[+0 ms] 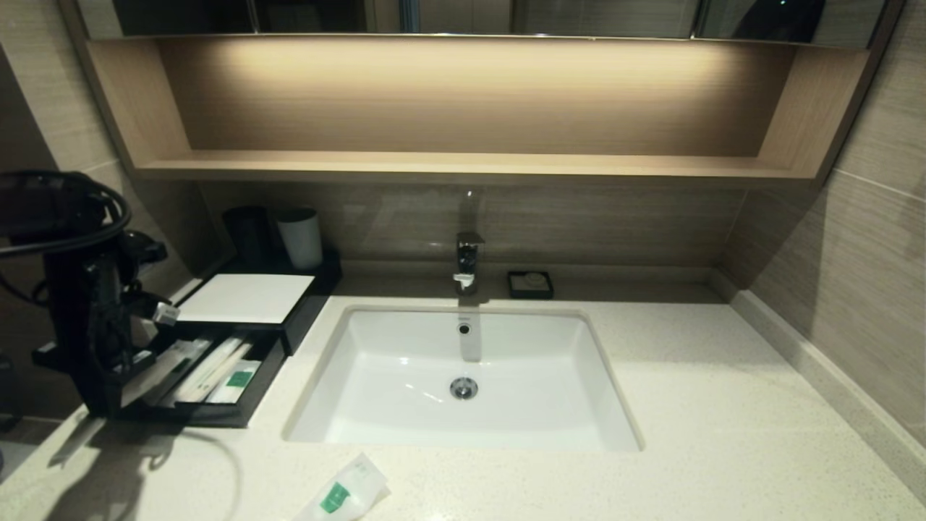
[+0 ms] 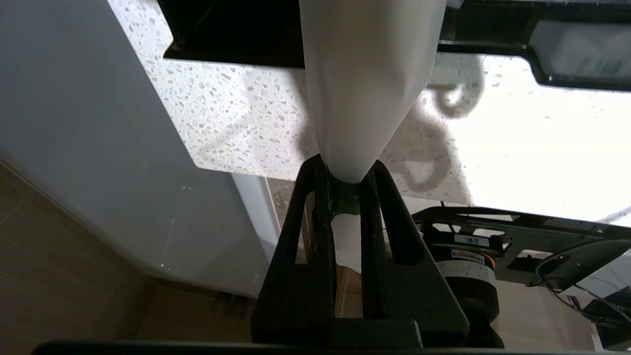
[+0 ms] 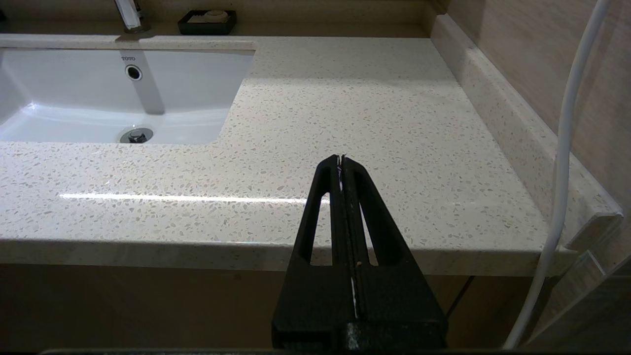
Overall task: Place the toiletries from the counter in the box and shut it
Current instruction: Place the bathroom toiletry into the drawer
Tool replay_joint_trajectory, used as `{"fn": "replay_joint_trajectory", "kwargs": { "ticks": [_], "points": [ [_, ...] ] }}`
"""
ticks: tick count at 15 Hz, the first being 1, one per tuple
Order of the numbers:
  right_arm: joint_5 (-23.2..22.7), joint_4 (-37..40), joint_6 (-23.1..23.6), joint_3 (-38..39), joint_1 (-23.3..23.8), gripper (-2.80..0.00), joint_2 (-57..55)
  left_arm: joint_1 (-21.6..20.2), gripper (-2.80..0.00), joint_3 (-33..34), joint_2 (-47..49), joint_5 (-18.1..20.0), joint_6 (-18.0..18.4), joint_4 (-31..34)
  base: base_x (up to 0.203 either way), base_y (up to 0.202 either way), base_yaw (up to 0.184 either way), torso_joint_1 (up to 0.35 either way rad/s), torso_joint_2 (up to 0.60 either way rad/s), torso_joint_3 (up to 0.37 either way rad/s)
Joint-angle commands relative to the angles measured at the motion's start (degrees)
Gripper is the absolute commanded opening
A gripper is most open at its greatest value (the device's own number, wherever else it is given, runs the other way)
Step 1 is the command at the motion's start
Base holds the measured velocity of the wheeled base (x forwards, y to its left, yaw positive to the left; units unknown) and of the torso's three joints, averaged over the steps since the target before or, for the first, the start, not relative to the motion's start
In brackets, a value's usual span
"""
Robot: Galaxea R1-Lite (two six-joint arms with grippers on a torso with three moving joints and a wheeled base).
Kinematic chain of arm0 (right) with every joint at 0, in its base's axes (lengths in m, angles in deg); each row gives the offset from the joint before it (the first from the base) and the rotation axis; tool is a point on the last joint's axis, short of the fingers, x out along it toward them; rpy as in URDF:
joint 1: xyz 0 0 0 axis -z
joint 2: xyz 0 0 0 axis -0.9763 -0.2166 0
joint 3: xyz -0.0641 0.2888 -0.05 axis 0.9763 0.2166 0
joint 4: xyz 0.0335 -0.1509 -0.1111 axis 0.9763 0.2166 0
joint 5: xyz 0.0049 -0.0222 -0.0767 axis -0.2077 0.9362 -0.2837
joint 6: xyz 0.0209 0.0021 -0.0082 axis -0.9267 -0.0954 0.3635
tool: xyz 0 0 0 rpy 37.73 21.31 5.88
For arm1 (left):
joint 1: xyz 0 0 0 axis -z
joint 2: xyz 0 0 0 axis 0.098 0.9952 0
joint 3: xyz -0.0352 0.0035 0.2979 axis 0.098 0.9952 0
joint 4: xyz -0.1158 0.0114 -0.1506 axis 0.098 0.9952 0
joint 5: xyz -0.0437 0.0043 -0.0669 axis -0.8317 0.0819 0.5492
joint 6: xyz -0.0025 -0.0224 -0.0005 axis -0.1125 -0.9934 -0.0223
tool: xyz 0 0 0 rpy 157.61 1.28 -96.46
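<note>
The black box (image 1: 246,297) with its white top panel stands at the counter's (image 1: 687,405) back left, its front drawer (image 1: 217,414) pulled out. At least one long frosted sachet (image 1: 217,373) with a green label lies in the drawer. My left gripper (image 1: 145,354) hangs over the drawer's left side, shut on another white sachet (image 2: 365,88) that sticks out past the fingertips toward the drawer's black edge (image 2: 231,39). A third sachet (image 1: 343,492) with a green label lies on the counter in front of the sink. My right gripper (image 3: 341,158) is shut and empty at the counter's front right edge.
A white sink (image 1: 405,405) fills the counter's middle, with a faucet (image 1: 468,260) behind it and a small black soap dish (image 1: 530,284) to its right. A black cup (image 1: 247,233) and a white cup (image 1: 300,239) stand behind the box. A wooden shelf (image 1: 463,166) hangs above.
</note>
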Motion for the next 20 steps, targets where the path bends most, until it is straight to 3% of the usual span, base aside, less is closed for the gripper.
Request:
{"fn": "replay_joint_trajectory", "kwargs": {
  "ticks": [1, 4, 8, 20],
  "points": [
    [0.0, 0.0, 0.0, 0.1, 0.0, -2.8, 0.0, 0.0, -2.8, 0.0, 1.3, -0.1, -0.1, -0.4, 0.0, 0.0, 0.0, 0.0, 0.0, 0.0],
    [0.0, 0.0, 0.0, 0.1, 0.0, -2.8, 0.0, 0.0, -2.8, 0.0, 2.1, -0.1, -0.2, -1.8, 0.0, 0.0, 0.0, 0.0, 0.0, 0.0],
    [0.0, 0.0, 0.0, 0.1, 0.0, -2.8, 0.0, 0.0, -2.8, 0.0, 2.9, -0.3, -3.2, -5.5, 0.0, 0.0, 0.0, 0.0, 0.0, 0.0],
    [0.0, 0.0, 0.0, 0.1, 0.0, -2.8, 0.0, 1.5, -2.8, 0.0, -2.3, -0.3, -2.8, -5.0, 0.0, 0.0, 0.0, 0.0, 0.0, 0.0]
  ]
}}
